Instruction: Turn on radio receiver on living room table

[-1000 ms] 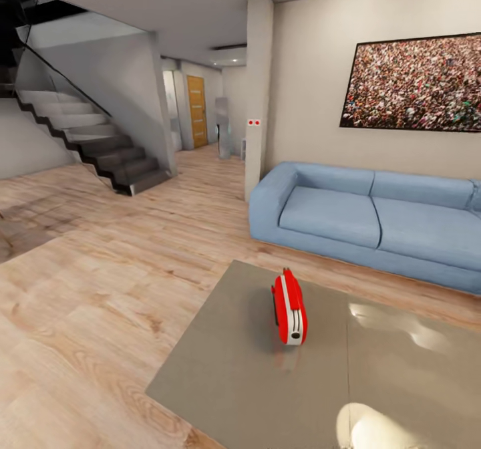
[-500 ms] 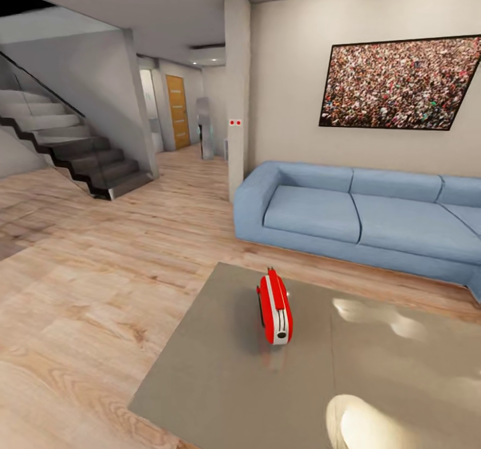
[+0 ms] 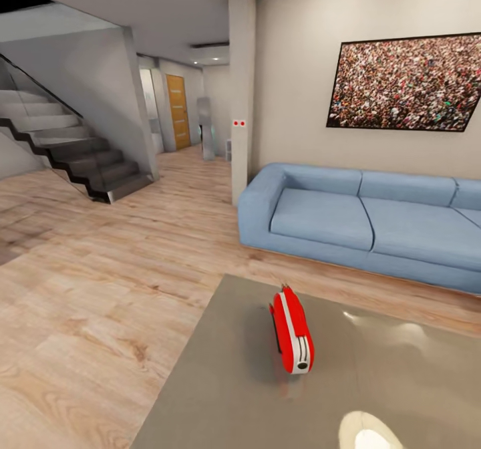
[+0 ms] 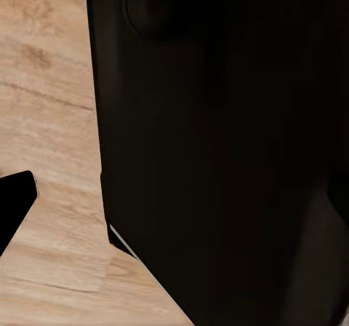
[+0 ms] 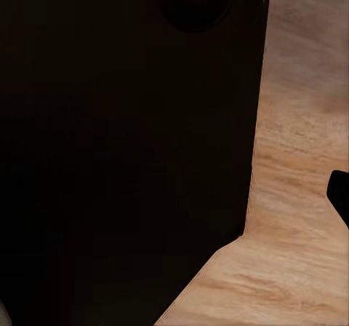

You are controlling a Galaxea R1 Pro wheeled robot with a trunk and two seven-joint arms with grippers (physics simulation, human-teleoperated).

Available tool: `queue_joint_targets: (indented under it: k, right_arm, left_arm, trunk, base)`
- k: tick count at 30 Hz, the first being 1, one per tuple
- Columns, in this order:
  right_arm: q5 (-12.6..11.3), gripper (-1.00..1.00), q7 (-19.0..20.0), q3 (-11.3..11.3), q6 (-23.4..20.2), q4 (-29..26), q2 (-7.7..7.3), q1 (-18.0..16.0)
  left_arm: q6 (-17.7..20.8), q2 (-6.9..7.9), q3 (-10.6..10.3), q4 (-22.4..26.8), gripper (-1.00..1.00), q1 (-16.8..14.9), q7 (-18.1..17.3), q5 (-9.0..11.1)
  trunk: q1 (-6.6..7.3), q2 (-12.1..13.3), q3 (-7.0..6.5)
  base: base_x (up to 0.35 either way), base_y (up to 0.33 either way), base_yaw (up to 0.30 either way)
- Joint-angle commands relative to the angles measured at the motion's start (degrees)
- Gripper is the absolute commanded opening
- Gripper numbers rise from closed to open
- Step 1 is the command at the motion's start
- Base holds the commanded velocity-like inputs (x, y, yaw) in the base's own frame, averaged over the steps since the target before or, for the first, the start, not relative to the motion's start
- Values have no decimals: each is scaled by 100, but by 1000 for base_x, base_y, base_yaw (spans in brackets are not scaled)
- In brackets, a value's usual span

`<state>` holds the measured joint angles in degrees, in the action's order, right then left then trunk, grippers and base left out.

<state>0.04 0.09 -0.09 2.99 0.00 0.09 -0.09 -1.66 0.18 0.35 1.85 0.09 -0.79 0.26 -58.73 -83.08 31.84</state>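
1 radio receiver [image 3: 292, 330] upright on the table [image 3: 220, 395], lower and larger than before; tool states untellable.

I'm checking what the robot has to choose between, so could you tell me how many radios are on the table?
1. A single red radio stands on the grey table, toward its far left part, in front of the blue sofa. The table runs past the picture's edge, so more could be hidden there.

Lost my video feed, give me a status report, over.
Pincers: state unreadable, wrist views dark. Radio receiver upright, side-on, on the grey table, untouched. Blue sofa beyond; nothing between robot and radio.
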Motion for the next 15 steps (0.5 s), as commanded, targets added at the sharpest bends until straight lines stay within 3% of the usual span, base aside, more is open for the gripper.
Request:
queue_joint_targets:
  k: [1,6,15]
  right_arm:
    - [1,100,2,0,0,0,0,0]
    - [0,100,0,0,0,0,0,0]
    - [-3,100,1,1,4,0,0,0]
  left_arm:
    - [0,0,0,0,100,0,0,0]
    - [0,0,0,0,100,0,7,0]
    - [-1,0,0,1,100,0,9,4]
  trunk:
    - [0,0,0]
    - [0,0,0]
    - [0,0,0]
  base:
    - [299,155,0]
    - [192,80,0]
    - [23,9,0]
